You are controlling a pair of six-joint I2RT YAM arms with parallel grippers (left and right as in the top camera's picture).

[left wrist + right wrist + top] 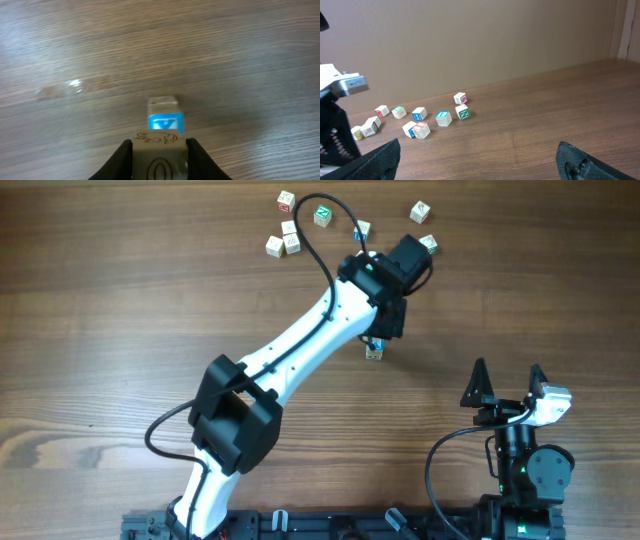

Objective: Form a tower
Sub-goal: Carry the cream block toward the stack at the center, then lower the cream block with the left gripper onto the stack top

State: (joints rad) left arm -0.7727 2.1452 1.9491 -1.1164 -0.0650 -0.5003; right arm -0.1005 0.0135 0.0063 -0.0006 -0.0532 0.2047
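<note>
Tower (165, 120): likely light, stiff wood — tippy.
Hold: cube (158, 165) by opposite sides.
Left gripper (159, 146): clamped on cube.
Right gripper (507, 368): apart.

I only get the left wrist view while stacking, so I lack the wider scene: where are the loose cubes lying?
Observer: Overhead, the loose cubes are scattered at the table's far side, beyond the left gripper.
Operator: Is the right arm close to me?
Observer: No. The right gripper sits near its base, jaws open, holding nothing, well apart from the left gripper.
Operator: How does my held cube look from above?
Observer: Mostly hidden under the wrist. Only one pale cube top peeks out there, so stack height cannot be told.
</note>
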